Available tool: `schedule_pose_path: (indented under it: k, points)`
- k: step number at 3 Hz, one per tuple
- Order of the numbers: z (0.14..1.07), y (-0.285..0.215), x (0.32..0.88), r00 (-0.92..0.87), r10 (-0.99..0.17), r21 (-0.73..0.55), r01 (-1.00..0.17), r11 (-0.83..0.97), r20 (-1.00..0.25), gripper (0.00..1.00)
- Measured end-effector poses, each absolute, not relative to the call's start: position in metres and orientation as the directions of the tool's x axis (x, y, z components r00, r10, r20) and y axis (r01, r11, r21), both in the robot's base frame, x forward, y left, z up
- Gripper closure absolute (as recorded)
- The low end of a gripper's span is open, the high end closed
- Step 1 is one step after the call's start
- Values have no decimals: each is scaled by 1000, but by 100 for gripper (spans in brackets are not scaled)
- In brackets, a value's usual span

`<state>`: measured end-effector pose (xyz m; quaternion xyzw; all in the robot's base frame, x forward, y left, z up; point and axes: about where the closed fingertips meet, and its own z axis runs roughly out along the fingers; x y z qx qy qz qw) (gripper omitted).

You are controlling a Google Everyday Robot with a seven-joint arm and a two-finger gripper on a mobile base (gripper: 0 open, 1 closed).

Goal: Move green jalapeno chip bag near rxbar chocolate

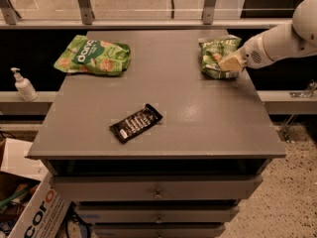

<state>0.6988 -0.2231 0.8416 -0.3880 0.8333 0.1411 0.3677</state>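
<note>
The green jalapeno chip bag (217, 54), dark green and crinkled, lies at the back right of the grey table (198, 123). My gripper (230, 63) reaches in from the right on its white arm and rests against the bag's right lower edge, covering part of it. The rxbar chocolate (135, 122), a small flat black wrapper with white text, lies near the front middle of the table, well apart from the bag and the gripper.
A larger, lighter green bag (93, 55) with big white lettering lies at the back left. A pump bottle (23, 85) stands on a ledge left of the table. A cardboard box (29, 207) sits on the floor at the lower left. A railing runs behind the table.
</note>
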Motion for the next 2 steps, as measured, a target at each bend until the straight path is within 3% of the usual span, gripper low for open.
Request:
schedule_pose_path:
  k: [2]
  points:
    - [842,-222,698,-426,-545,-51,-753,656,-722,100]
